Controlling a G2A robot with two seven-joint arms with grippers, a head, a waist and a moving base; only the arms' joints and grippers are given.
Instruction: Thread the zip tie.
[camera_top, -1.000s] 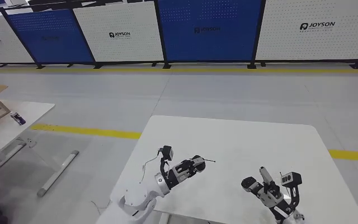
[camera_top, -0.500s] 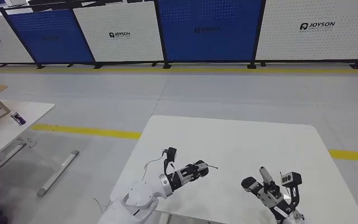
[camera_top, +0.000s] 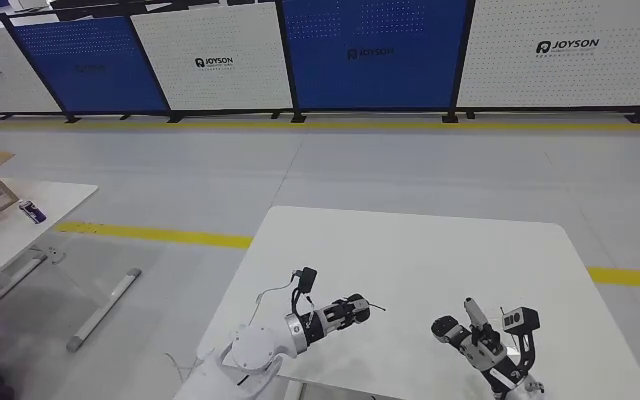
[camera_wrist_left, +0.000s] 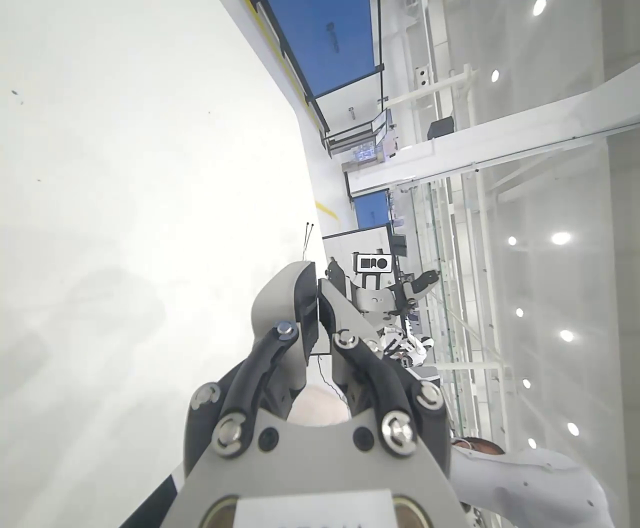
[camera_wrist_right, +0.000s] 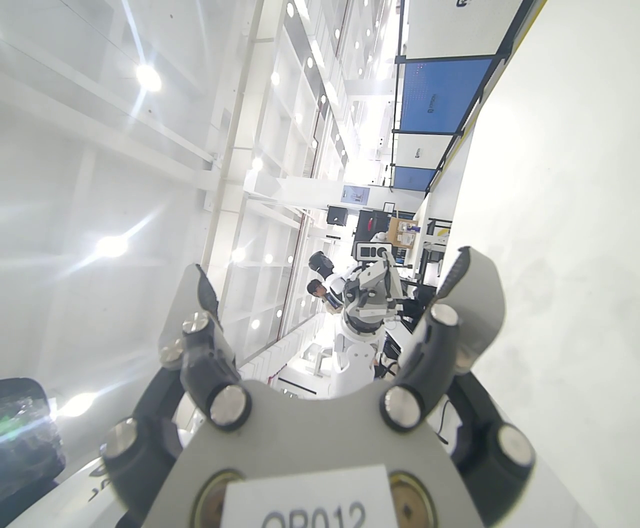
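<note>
Left claw (camera_wrist_left: 316, 282): clamped fully closed, pads (camera_wrist_left: 306, 300) pressed flat together, with the zip tie (camera_wrist_left: 307, 237) nipped between them. You see the tie as a thin black strand jutting straight out past the claw's tips and ending in a small knob. A second thin line runs just beside it, and you cannot tell whether that is another length of the tie or its shadow on the surface (camera_wrist_left: 125, 150). From above, this claw sits over the white surface near the edge closest to the robot. It is turned on its side, and the black strand points away from its tips toward your other arm. Right claw (camera_wrist_right: 330, 270): spread wide, fingers (camera_wrist_right: 470, 285) well apart, gripping nothing. It sits well apart from the left claw, out beyond that claw's tips and along the same near edge. One of its fingers is turned toward the surface and the other away from it. The tie's free end stops well short of the right claw.
</note>
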